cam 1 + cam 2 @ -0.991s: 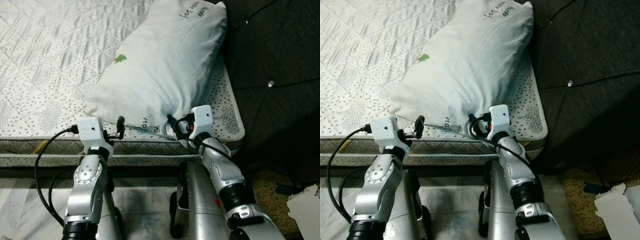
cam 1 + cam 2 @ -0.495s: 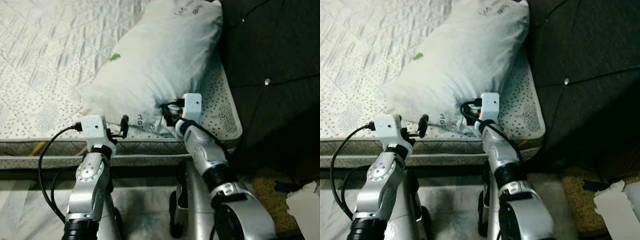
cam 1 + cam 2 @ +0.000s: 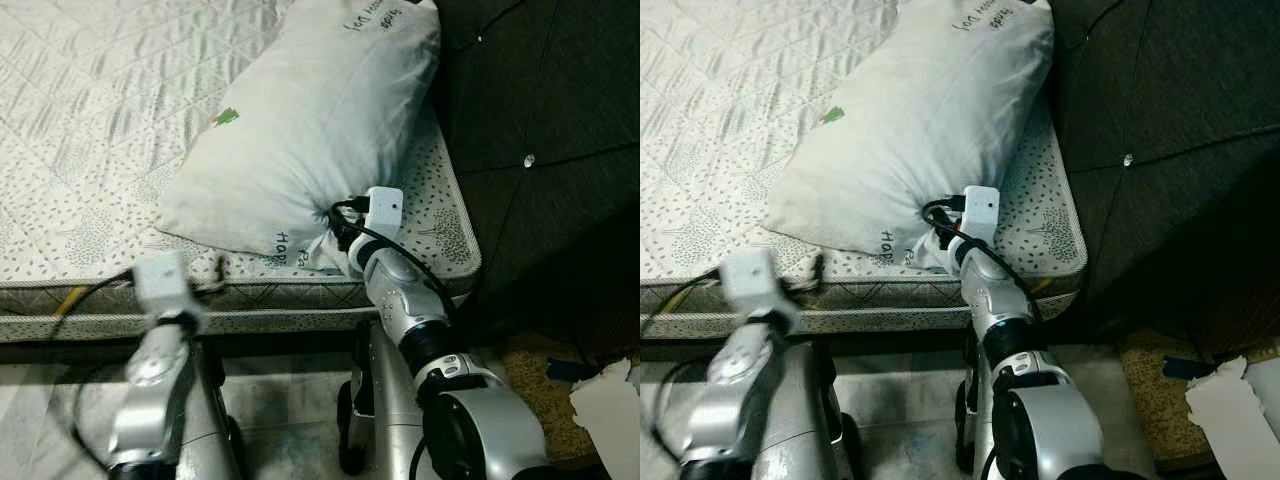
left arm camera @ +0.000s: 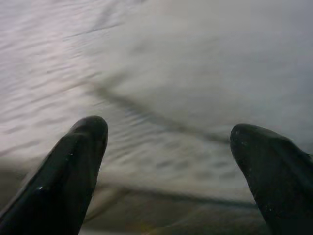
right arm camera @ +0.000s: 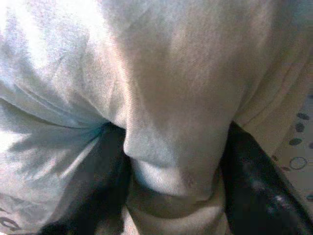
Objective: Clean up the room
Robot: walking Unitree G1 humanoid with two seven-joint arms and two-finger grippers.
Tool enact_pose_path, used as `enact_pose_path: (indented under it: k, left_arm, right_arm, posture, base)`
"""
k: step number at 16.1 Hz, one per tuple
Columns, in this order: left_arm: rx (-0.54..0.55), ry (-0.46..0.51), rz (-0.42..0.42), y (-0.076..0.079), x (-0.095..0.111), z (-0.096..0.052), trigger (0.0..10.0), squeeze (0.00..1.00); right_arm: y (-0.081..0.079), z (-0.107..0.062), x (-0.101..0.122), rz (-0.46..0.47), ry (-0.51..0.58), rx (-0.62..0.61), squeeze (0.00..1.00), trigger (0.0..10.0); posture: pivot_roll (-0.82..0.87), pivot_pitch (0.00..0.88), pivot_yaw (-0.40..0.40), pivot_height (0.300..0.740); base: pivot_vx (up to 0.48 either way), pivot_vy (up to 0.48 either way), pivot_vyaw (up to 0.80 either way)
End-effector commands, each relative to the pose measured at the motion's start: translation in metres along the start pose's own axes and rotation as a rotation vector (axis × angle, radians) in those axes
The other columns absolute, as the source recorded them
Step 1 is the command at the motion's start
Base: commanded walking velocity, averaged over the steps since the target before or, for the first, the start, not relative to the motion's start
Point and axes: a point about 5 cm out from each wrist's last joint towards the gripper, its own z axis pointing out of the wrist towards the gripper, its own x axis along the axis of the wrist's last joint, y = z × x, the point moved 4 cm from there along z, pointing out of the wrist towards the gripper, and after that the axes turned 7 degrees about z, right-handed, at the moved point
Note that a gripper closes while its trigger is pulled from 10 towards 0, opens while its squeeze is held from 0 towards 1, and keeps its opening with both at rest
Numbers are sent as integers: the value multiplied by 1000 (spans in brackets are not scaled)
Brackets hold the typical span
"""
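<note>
Where the mattress [image 3: 90, 230] edge meets the spread-fingered left hand [image 4: 168, 161] | right hand [image 5: 171, 161] pinches near corner of white pillow [image 3: 310, 130] lying diagonally toward headboard [image 3: 540, 120] | soft, light, bulky; corner fabric bunches, likely sags.

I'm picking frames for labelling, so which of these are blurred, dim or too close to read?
Eye views: pillow and right pincer are sharp, while the left arm is motion-smeared and the dark headboard lacks detail. Left wrist view: mattress is streaked. Right wrist view: close, soft, pillow fabric bunched between the fingers.
</note>
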Motion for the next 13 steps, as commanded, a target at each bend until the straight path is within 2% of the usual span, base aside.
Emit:
enact_pose_path:
  k: [1,2,5,7,8,9,11,12,13]
  left_arm:
    - [19,-7,9,-4,0,-2,10000,0]
    - [-16,15,-14,0,4,-4,10000,0]
    - [-35,28,-7,5,7,-1,10000,0]
    - [-37,41,0,7,11,4,10000,0]
    - [-38,42,1,7,12,5,10000,0]
    - [-37,46,1,6,13,6,10000,0]
    - [-41,51,2,7,14,7,10000,0]
    - [-54,60,11,10,15,8,10000,0]
    - [-56,65,17,11,16,9,10000,0]
  right_arm:
    - [4,-1,-4,7,-9,-18,0,0]
    - [9,-1,-5,6,-7,-31,0,0]
    - [18,-1,0,-31,7,-48,0,0]
    - [47,0,25,-64,58,-130,0,0]
    - [52,0,30,-69,68,-144,0,0]
    - [70,-2,50,-85,110,-198,0,0]
    - [96,-8,79,-114,172,-268,0,0]
    - [117,-16,102,-137,223,-330,0,0]
    - [129,-21,113,-147,250,-365,0,0]
  posture:
    - [53,195,-29,528]
    - [58,186,-32,528]
    - [61,168,-36,528]
    - [60,157,-35,528]
    - [60,157,-35,528]
    - [58,154,-34,528]
    - [54,149,-34,528]
    - [47,147,-30,528]
    - [44,147,-28,528]
  base:
    - [0,0,0]
    - [0,0,0]
    - [0,0,0]
    - [0,0,0]
    - [0,0,0]
    - [0,0,0]
    - [0,0,0]
    - [0,0,0]
    - [0,0,0]
